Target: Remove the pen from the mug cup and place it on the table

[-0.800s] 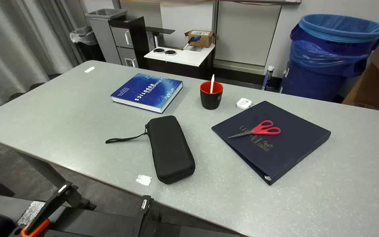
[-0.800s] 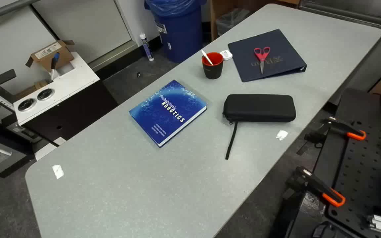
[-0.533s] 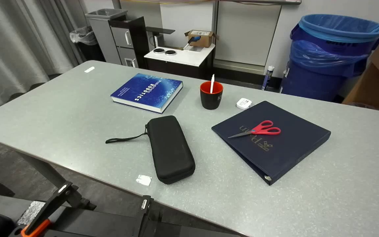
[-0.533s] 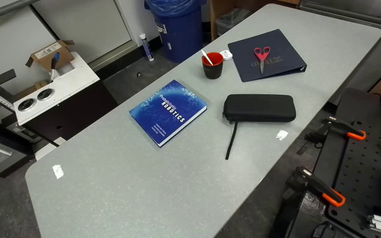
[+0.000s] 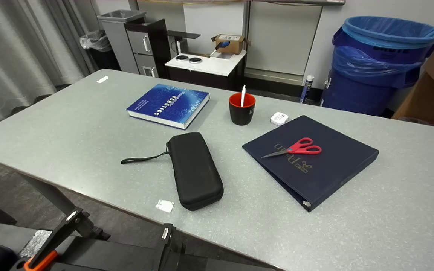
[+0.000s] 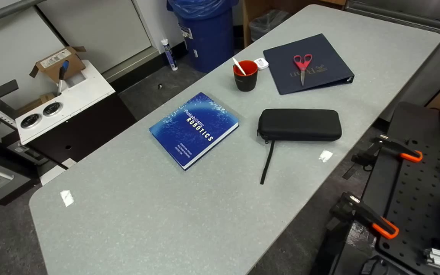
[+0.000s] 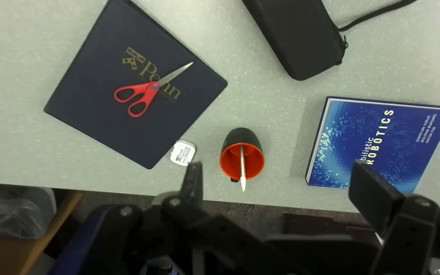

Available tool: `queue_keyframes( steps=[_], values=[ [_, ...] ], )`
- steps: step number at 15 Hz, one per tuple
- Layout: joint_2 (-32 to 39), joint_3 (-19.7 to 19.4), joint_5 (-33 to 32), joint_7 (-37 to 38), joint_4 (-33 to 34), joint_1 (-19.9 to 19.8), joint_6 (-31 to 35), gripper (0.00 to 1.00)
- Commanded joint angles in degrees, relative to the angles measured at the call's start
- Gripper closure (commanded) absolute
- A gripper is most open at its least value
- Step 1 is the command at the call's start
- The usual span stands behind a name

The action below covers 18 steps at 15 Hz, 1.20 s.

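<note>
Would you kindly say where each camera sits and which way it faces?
Wrist view: on the wrist, looking down at the mug and pen; fingers at the bottom.
An exterior view: raised, near the clamps, facing the cardboard box across the table; no fingers show.
An exterior view: raised, nearer the book than the binder, facing the blue bin; no fingers show.
Both exterior views share mug, pen, book, clamps.

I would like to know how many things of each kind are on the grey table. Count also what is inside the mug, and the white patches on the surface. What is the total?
Mug: 1
Pen: 1
Book: 1
Binder: 1
Scissors: 1 pair
Zip case: 1
Small white item: 1
White patches: 2
Total: 9
</note>
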Motion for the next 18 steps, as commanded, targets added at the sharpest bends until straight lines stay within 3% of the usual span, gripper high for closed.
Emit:
queue_keyframes(
  steps=[1, 3, 4, 6, 10, 18],
  values=[
    [13.72, 0.63, 2.65, 3.11, 7.62, 1.12, 5.01, 0.00],
    [18.27, 0.96, 3.07, 3.50, 11.12, 1.07, 4.45, 0.00],
    [13.00, 1.16, 1.18, 2.76, 5.69, 0.53, 5.20, 0.00],
    [15.61, 1.27, 1.20, 2.80, 6.93, 0.54, 5.20, 0.00],
    [14.39, 1.24, 1.21, 2.79, 6.54, 0.53, 5.18, 0.00],
    [41.17, 2.61, 3.21, 14.18, 22.31, 1.18, 16.48, 0.00]
  ],
)
